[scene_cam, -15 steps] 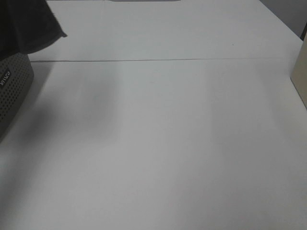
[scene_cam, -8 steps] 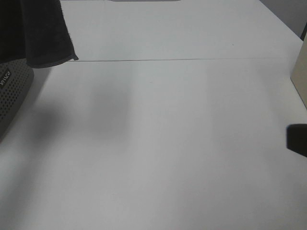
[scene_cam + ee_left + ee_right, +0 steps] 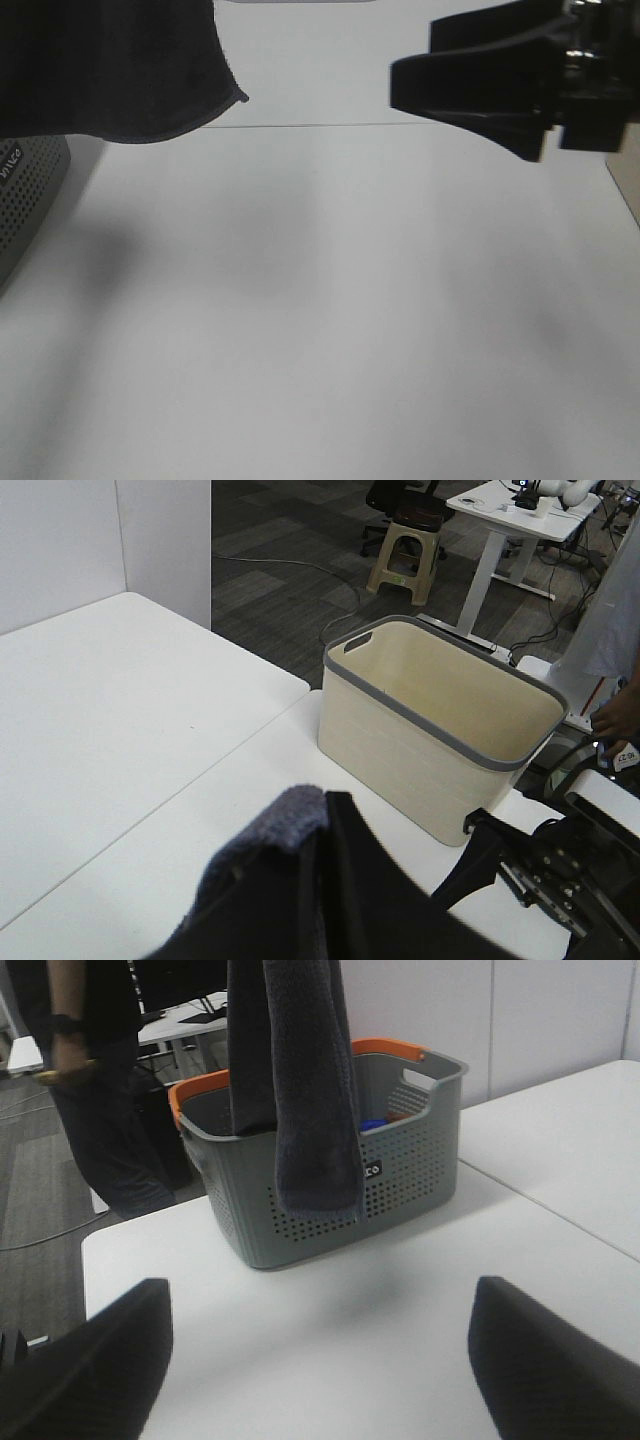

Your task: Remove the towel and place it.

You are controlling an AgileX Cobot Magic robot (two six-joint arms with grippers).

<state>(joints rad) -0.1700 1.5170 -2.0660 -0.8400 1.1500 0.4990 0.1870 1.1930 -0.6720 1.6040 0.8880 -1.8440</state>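
- Grey plastic basket [image 3: 22,195], dotted with small holes, sits far left.
- Fuzzy dark towel [image 3: 110,70] hangs over the basket's rim, pinched in the left gripper [image 3: 318,880].
- Black right gripper [image 3: 320,1360] hovers, jaws wide, holding nothing.
- Smooth cream tub [image 3: 430,750] stands far right.

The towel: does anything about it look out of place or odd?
Yes. The towel hangs in the air over the grey basket, one fold hanging down in front of its perforated wall. Nothing looks spilled or damaged.

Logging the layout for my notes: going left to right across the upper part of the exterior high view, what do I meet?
dark charcoal terry towel → bare white table → black right gripper
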